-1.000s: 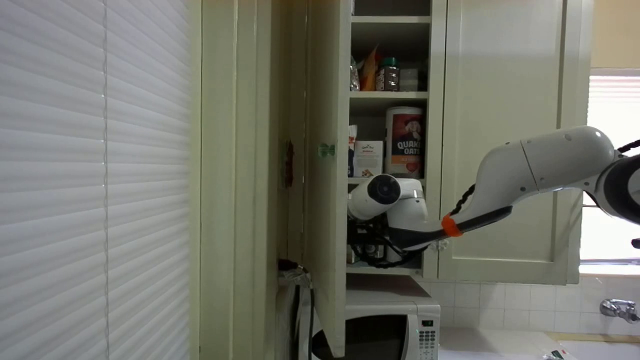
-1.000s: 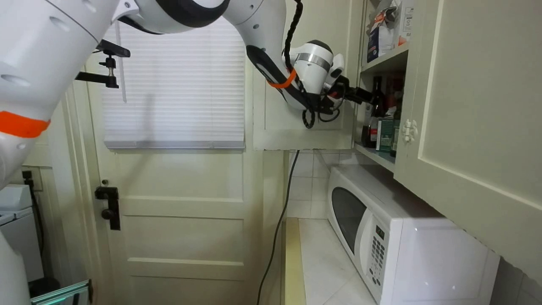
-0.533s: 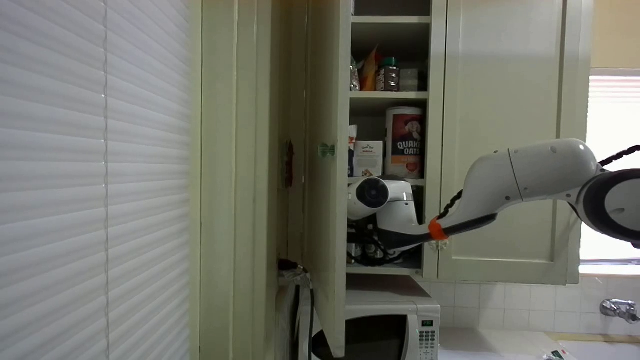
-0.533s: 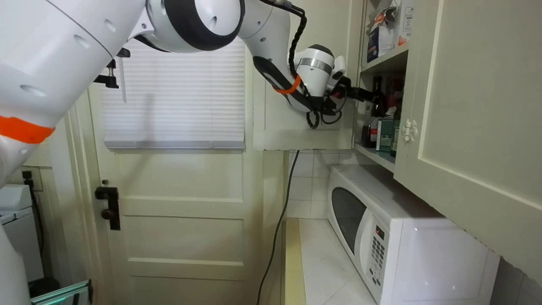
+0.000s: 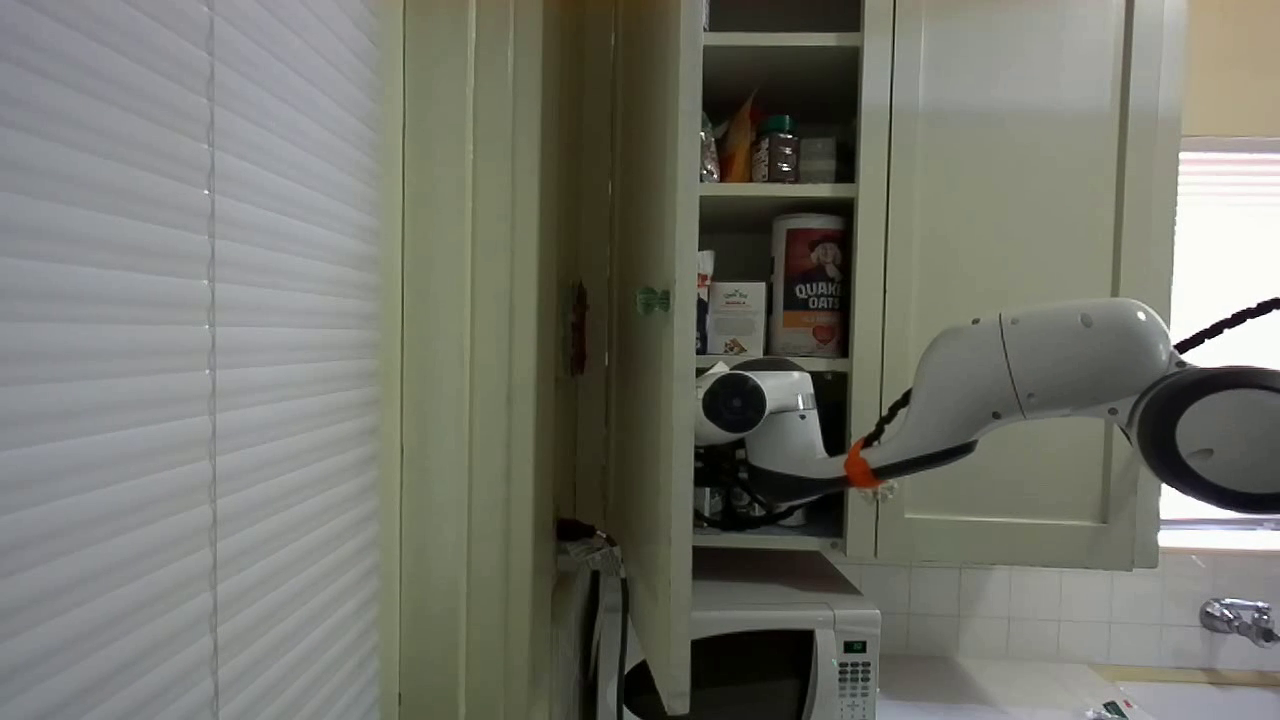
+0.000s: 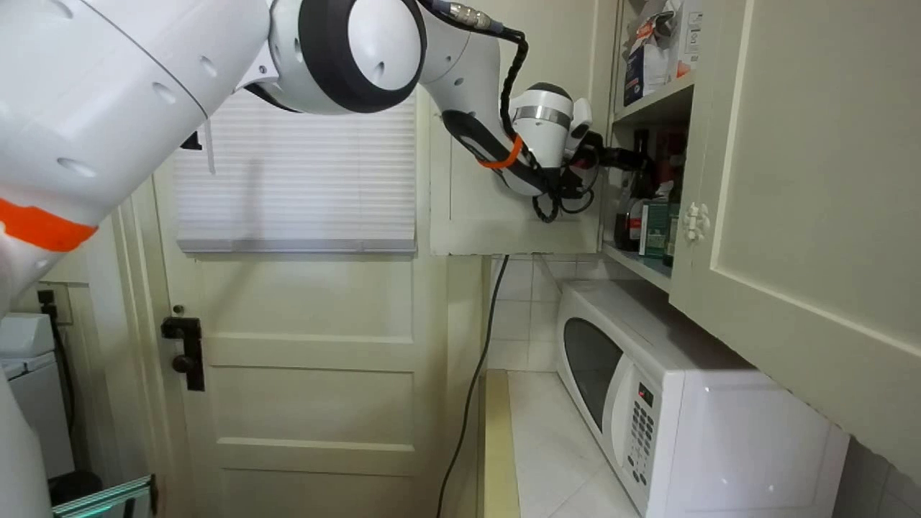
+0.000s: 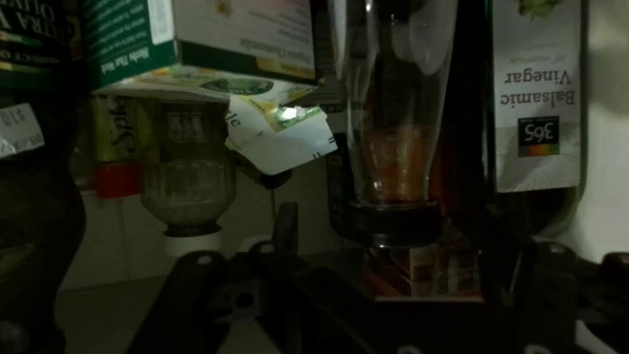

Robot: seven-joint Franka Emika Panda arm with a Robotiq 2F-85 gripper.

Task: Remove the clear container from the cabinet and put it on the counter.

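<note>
The cream cabinet stands open in both exterior views (image 5: 872, 250) (image 6: 658, 101). In the wrist view, which stands upside down, a clear container (image 7: 393, 98) with a black lid and something orange behind or in it shows among the goods on the low shelf. My gripper (image 7: 396, 226) is open, its dark fingers on either side of the lid end in that view; no contact can be made out. In an exterior view the gripper (image 6: 627, 160) reaches into the low shelf. The container cannot be made out in the exterior views. The counter (image 6: 547, 439) lies below, also seen at the sink side (image 5: 960, 685).
A balsamic vinegar package (image 7: 538, 98), a green-white tea box (image 7: 245, 34) and a white-capped jar (image 7: 189, 196) crowd the container. The open cabinet door (image 5: 650, 450) flanks the arm. A microwave (image 6: 748, 432) stands below the cabinet. An oats canister (image 5: 812, 285) sits one shelf above.
The arm's elbow has come down. The wrist has moved farther toward the cabinet, and the gripper reaches deeper into the low shelf. The cabinet goods in the exterior views have not visibly moved.
</note>
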